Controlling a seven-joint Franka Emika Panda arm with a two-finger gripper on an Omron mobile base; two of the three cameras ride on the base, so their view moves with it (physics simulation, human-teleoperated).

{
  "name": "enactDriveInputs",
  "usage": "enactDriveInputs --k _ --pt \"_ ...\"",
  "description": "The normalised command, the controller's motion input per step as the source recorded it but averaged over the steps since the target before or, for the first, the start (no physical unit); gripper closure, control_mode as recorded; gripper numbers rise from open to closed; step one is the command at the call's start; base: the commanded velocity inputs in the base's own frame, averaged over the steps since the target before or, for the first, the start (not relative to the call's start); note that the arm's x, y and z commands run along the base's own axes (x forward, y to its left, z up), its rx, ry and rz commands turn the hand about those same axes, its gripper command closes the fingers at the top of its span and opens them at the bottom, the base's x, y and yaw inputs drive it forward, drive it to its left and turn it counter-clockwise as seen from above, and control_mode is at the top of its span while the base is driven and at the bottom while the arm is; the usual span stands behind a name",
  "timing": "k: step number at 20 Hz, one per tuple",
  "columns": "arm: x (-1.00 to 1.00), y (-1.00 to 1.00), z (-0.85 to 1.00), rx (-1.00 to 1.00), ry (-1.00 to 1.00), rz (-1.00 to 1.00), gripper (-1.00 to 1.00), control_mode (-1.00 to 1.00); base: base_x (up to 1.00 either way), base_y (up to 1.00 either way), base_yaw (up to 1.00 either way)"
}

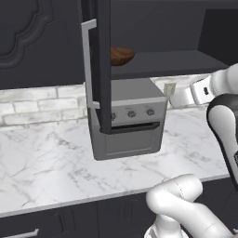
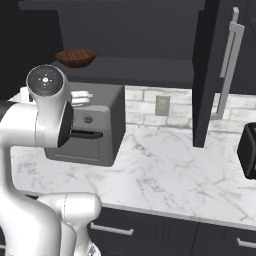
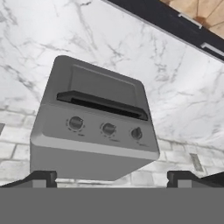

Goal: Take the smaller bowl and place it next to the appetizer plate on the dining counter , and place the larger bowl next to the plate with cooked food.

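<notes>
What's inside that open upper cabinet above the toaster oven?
The smaller bowl sits on the cabinet shelf, above the toaster oven. The open cabinet door covers part of the shelf in the left base view, so nothing else there can be confirmed.

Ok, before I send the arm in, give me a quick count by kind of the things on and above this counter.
Wooden bowl, on the open cabinet's shelf: 1
Toaster oven, grey, three knobs, on the marble counter: 1
Black appliance at the right edge of the right base view, partly cut off: 1
Wall outlet: 1
Open cabinet doors: 2
Total: 6
</notes>
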Motion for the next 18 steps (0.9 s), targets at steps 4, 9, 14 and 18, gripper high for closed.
enactDriveInputs --k 4,9,14,18 --pt "0.01 0.08 0.07 0.00 -0.01 -0.10 -1.00 -1.00 0.00 0.00 0.00" --pt "-0.10 0.01 0.21 0.11 -0.09 -0.15 -1.00 -1.00 0.00 0.00 0.00" --pt "-0.22 0.00 0.52 0.31 -0.12 -0.24 -1.00 -1.00 0.00 0.00 0.00" --pt "-0.06 0.01 0.35 0.29 -0.02 -0.20 -1.00 -1.00 0.00 0.00 0.00"
